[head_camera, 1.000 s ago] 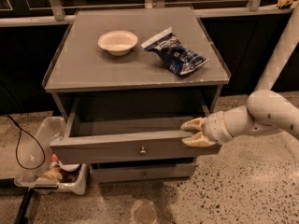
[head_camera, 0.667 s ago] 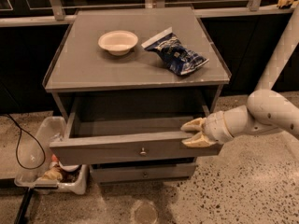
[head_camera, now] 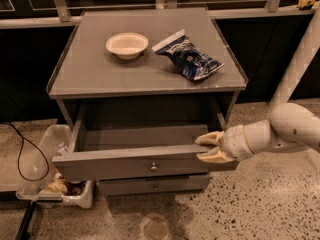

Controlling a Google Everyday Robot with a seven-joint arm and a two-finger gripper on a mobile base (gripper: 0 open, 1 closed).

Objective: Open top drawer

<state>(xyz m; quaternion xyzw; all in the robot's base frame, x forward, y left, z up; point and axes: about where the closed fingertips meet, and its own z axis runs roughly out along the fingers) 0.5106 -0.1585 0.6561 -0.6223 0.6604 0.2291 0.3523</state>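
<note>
**Drawer well out, pincer on its right end**

Cabinet stands just left of the gripper. The top drawer juts out below the tabletop and runs leftward from the pincer. Its fingers are spread, one above and one below the front's upper lip; whether they press on it, I can't tell.

The hold is far off-centre, well right of the knob, so pull straight and slowly or the tray may rack.

The drawer's visible floor shows nothing inside. Far left and lower, the floor bin holds scraps. Up and left, the bowl looks empty.
</note>
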